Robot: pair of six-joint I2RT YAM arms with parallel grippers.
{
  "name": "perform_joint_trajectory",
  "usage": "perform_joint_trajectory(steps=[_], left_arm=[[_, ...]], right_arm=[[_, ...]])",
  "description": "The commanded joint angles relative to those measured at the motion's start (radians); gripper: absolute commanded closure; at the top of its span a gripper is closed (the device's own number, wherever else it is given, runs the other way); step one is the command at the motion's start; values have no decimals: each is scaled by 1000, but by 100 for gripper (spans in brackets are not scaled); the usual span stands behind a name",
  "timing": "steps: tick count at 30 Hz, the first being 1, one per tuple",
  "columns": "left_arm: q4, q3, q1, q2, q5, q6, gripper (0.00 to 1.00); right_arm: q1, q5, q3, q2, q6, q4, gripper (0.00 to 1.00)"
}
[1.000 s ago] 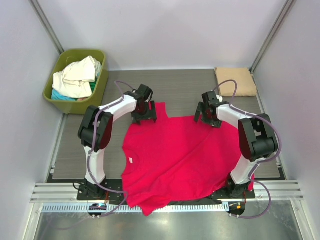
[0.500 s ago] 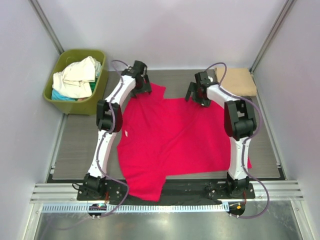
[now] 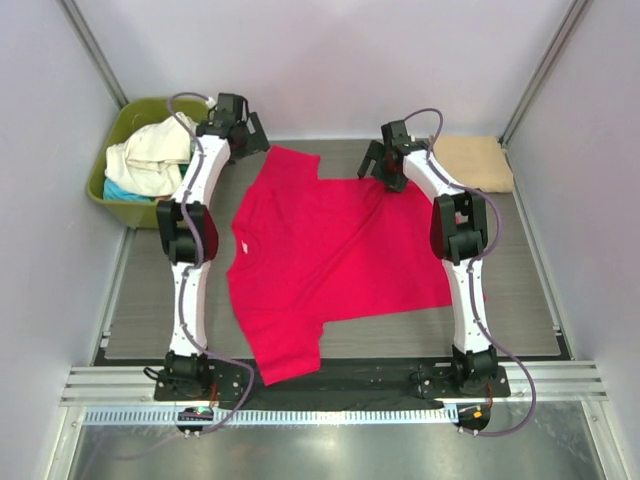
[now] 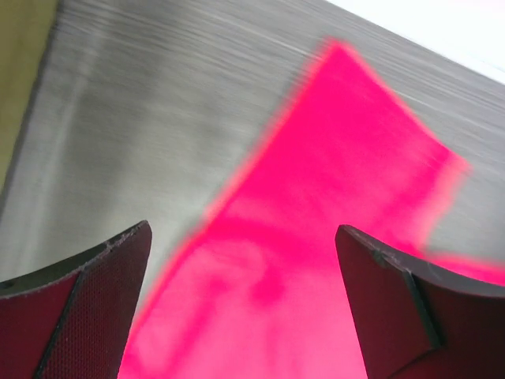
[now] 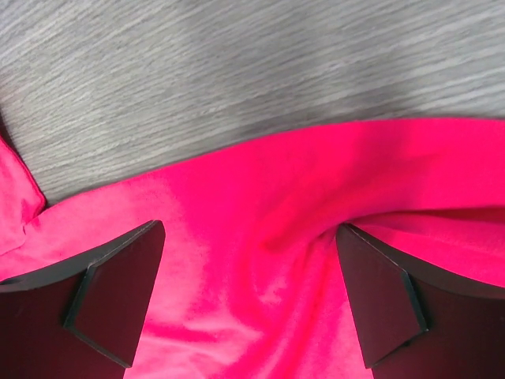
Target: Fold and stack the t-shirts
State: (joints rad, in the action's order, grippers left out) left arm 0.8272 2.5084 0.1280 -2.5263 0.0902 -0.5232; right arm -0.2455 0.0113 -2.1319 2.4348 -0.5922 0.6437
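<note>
Red shirt (image 3: 330, 260) lies spread on the tabletop (image 3: 140, 300); left hand (image 4: 242, 229) and right hand (image 5: 249, 227) hang open over its far edge. Flatten the crease (image 5: 316, 229) before folding.

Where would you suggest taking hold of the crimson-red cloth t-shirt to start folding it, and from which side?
Probably its far sleeve corner, approached from above on the far-left side. The crimson-red cloth t-shirt lies flat on the grey table, so only an edge offers a pinchable lip.

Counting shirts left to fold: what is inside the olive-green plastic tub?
Crumpled cream-white cloth fills the olive-green plastic tub, with a strip of teal cloth showing beneath. Anything deeper is covered.
</note>
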Motion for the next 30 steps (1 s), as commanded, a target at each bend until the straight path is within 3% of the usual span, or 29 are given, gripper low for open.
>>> perform_joint_trajectory(steps=[1,8,9,13,15,16,19,23,30], left_arm=[[-79,-136,73,393,28,12,0],[38,-552,201,734,126,19,0],[46,-665,223,773,144,19,0],[81,-968,343,966,287,-43,2],[130,-1122,406,1067,298,-112,6],[145,-1167,441,1099,275,-135,7],[170,-1345,533,1247,256,-237,8],[136,-1546,660,1422,226,-424,12],[219,-1764,952,1506,283,-776,8]], right_arm=[[-2,-21,4,-101,-5,19,4],[-5,87,236,-331,66,17,0],[-5,111,271,-392,72,16,0],[-5,179,528,-590,78,-50,0],[-5,249,657,-704,25,-108,0],[-3,318,838,-846,-12,-216,0],[0,326,1169,-1140,-83,-419,0],[0,299,1336,-1307,-107,-437,0],[2,285,1455,-1453,-84,-389,0]])
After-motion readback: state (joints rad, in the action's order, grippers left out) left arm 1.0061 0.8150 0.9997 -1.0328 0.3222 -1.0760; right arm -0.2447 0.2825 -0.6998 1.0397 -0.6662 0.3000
